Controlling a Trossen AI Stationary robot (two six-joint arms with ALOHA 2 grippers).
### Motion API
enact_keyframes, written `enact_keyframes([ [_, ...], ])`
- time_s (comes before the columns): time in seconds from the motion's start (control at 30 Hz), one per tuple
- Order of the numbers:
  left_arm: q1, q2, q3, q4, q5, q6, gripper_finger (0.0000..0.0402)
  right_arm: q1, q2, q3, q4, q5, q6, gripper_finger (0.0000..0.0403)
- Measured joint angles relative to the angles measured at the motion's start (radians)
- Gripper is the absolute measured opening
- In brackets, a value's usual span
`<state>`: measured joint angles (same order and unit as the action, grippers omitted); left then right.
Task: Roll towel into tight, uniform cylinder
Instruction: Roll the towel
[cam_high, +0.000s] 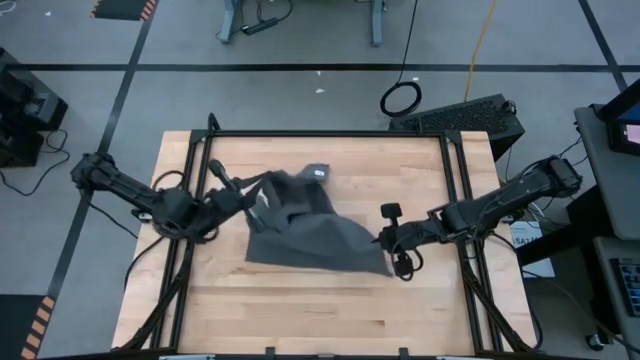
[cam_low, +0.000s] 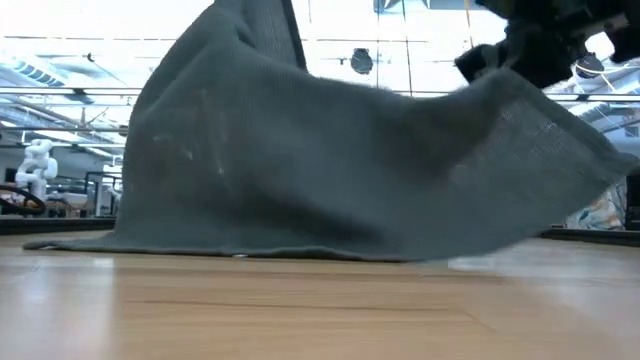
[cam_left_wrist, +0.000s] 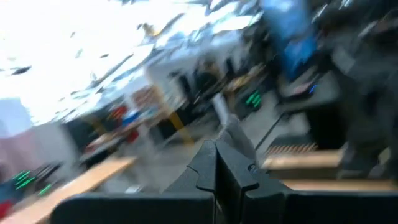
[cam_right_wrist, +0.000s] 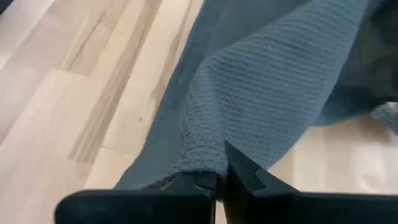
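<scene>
While both grippers pinch the towel (cam_high: 305, 225), it hangs stretched between them, left gripper (cam_high: 250, 195) high, right gripper (cam_high: 383, 240) low near the table (cam_high: 300, 310).

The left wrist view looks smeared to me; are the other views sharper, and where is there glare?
Left wrist view: strongly motion-blurred, the room in streaks, bright glare at upper left; only the left gripper reads clearly. Right wrist view: sharp, the weave of the dark grey soft cloth towel shows, pinched in the right gripper. Low view: backlit by bright windows. High view: evenly lit.
</scene>
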<state>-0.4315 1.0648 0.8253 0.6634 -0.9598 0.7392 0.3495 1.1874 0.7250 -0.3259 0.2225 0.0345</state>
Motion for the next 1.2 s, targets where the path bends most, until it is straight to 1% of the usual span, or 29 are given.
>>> enact_keyframes([
  [0.17,0.0,-0.045,0.0,0.047,0.101,0.0,0.0001,-0.001,0.026,-0.085,0.104,-0.014,0.071,0.0002],
  [0.3,0.004,-0.05,0.0,0.053,0.12,-0.039,0.0001,-0.001,0.051,-0.116,0.132,0.012,0.125,0.0002],
  [0.4,0.007,-0.047,0.0,-0.001,0.142,-0.101,0.0001,-0.001,0.066,-0.127,0.129,0.01,0.148,0.0008],
  [0.5,0.007,-0.035,0.0,-0.049,0.153,-0.164,0.0001,-0.001,0.072,-0.127,0.092,0.012,0.18,0.0036],
  [0.6,0.006,-0.022,0.0,-0.078,0.157,-0.209,0.0001,-0.004,0.069,-0.127,0.05,0.038,0.222,0.008],
  [0.73,0.013,0.014,0.0,-0.083,0.161,-0.239,0.0001,-0.012,0.042,-0.127,0.019,0.039,0.26,0.0142],
  [0.87,0.013,0.052,0.0,-0.08,0.172,-0.269,0.0001,-0.024,-0.005,-0.1,-0.033,0.042,0.267,0.019],
  [1.03,0.014,0.108,0.001,-0.081,0.172,-0.308,0.0001,-0.046,-0.073,-0.025,-0.067,0.064,0.184,0.022],
  [1.2,0.028,0.171,0.0,-0.072,0.173,-0.344,0.0001,-0.052,-0.112,0.027,-0.04,0.179,0.056,0.0226],
])
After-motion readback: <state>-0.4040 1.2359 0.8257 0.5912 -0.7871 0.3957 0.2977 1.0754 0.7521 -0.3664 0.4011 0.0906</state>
